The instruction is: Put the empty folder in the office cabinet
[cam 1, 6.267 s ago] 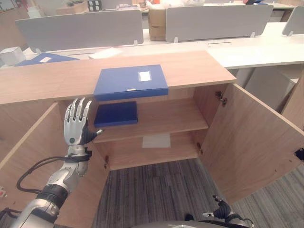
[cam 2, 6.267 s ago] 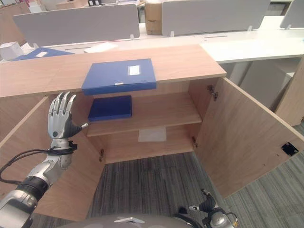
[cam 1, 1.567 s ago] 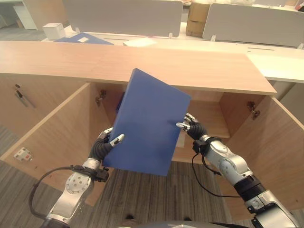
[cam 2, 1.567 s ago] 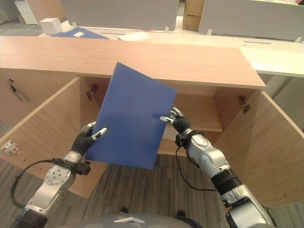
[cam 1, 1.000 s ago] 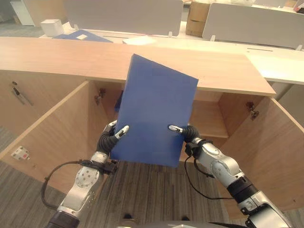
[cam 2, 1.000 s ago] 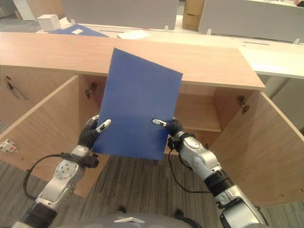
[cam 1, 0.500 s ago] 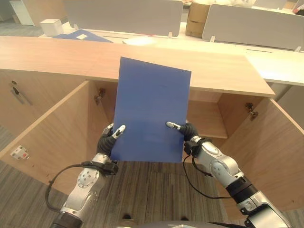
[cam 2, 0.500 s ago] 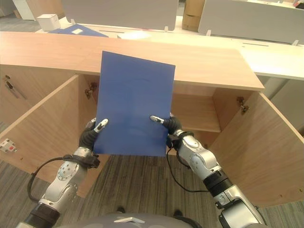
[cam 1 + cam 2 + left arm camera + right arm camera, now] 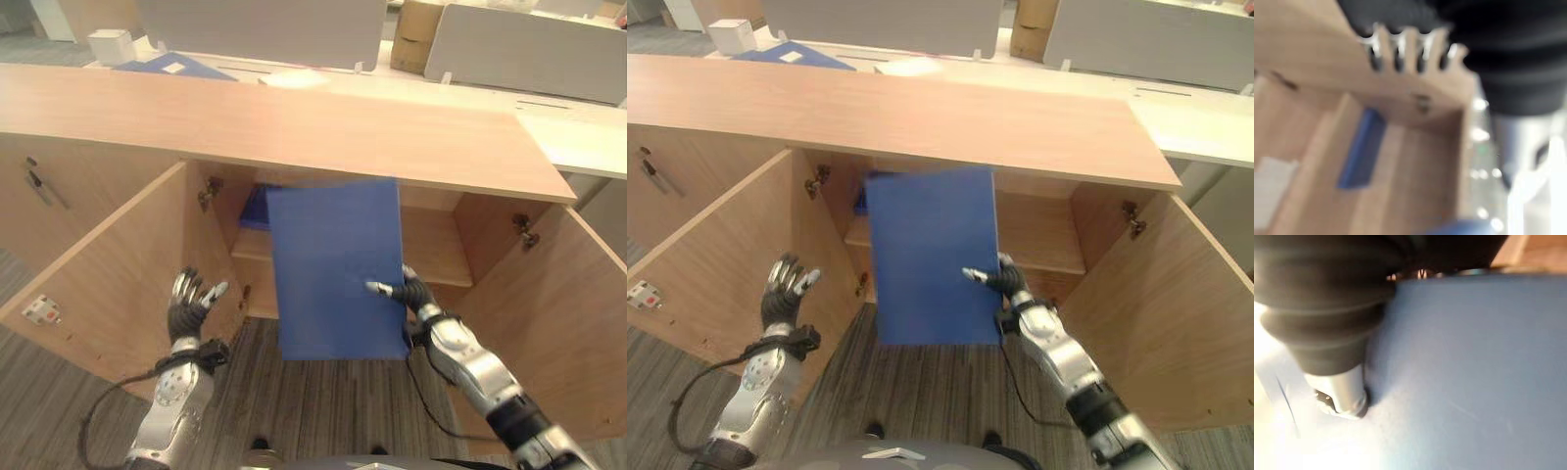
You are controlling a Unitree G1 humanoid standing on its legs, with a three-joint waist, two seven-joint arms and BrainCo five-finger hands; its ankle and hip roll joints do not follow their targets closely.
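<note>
**At the cabinet mouth: folder upright, held by the right robot hand alone**

Before the open light-wood office cabinet (image 9: 118, 255), I have the flat blue rectangular folder (image 9: 338, 269) standing almost upright, its long axis vertical and its broad face toward the head camera. Its top edge sits just under the cabinet's wooden top (image 9: 294, 122), and its lower edge hangs below the front lip of the inner wooden shelf (image 9: 436, 259), over the grey striped carpet (image 9: 323, 411).

My right robot hand (image 9: 404, 291) is clamped on the folder's right edge near the lower corner, thumb across the front face and fingers behind. In the right wrist view the blue cover (image 9: 1474, 372) lies flat against the hand. My left robot hand (image 9: 186, 299) is off the folder, well to the left of it beside the open left door (image 9: 88, 274), fingers spread and holding nothing.

A second, smaller blue folder (image 9: 257, 206) lies flat at the shelf's left end, partly behind the one I hold.

As I judge it, the coming move turns on this: the folder stands vertical while the shelf space is low and wide, so its top must tip back toward the cabinet's rear before it can slide in. The right robot hand, the nearer one and the only one gripping, has to do that. A one-edge grip may let the folder swing.
</note>
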